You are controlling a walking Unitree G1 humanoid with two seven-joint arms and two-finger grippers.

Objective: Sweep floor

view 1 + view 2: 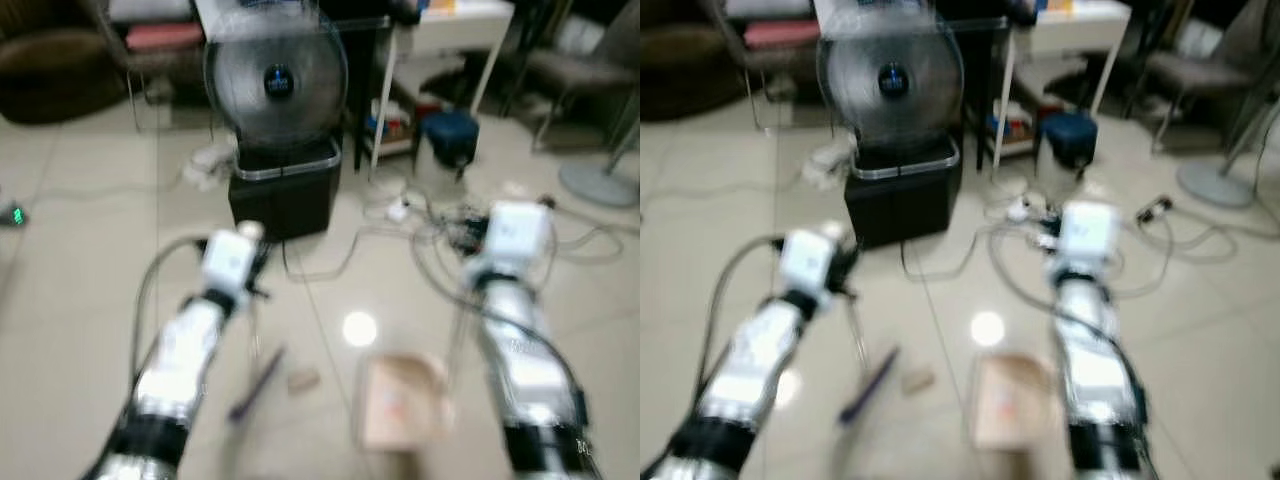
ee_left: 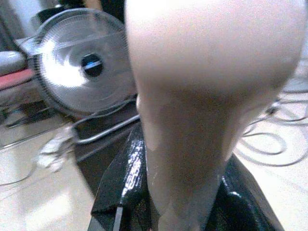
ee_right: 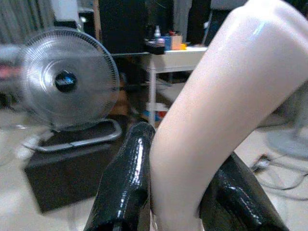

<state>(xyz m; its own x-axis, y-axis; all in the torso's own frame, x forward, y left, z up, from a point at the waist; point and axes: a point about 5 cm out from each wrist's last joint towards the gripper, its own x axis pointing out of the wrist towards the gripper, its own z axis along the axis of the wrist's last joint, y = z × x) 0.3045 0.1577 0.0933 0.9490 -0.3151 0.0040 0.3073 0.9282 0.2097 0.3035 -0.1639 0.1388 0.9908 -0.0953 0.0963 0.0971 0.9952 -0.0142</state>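
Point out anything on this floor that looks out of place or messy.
A small pale scrap lies loose on the tiles between the dark brush head and the pale dustpan. Further off, cables sprawl tangled across the floor beside the fan, which sits on a black box.

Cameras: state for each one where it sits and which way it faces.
Left eye: on the head, facing forward and down at the fan; both silver arms show.
Right eye: beside it, same scene.
Left wrist: looks along the left end effector, shut on a pale handle.
Right wrist: the right end effector likewise clamps a handle.
All four share the fan.
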